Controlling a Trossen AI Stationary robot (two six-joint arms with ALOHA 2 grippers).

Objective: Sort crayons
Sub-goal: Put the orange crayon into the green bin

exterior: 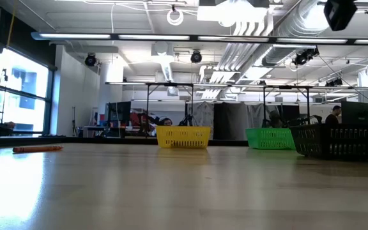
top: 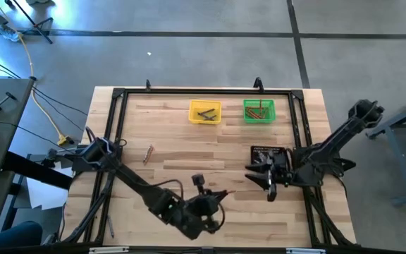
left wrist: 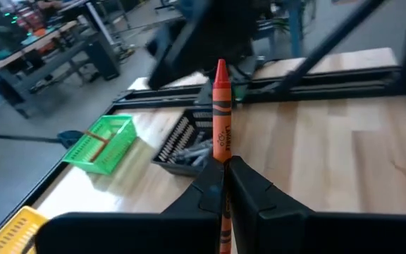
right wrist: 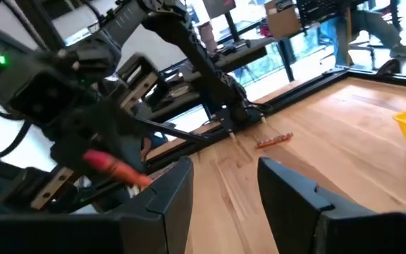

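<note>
My left gripper (top: 219, 199) is near the table's front edge, in the middle, shut on an orange crayon (left wrist: 220, 116) whose pointed end sticks out past the fingertips. The right wrist view also shows this crayon (right wrist: 118, 168). My right gripper (right wrist: 224, 187) stands open with nothing between its fingers. It is level by the black ribbed tray (top: 268, 152) and points toward the table's left. One loose crayon (top: 147, 154) lies flat on the wood at the left. Several more crayons lie in the yellow bin (top: 205, 111), the green bin (top: 259, 110) and the tray. My left gripper pinches the orange crayon between its two fingers (left wrist: 249, 187), on the wrapped shaft (left wrist: 222, 156) behind the middle. The crayon lies along the fingers, and its blunt end reaches back between them. It is lifted clear of the table, and its tip points toward the tray and the right arm.
A black frame rail (top: 203, 90) runs round the table's edges. The two bins stand side by side at the far edge. The bare wood (top: 189, 159) between the loose crayon and the tray is open. The room beyond the table holds desks and equipment.
</note>
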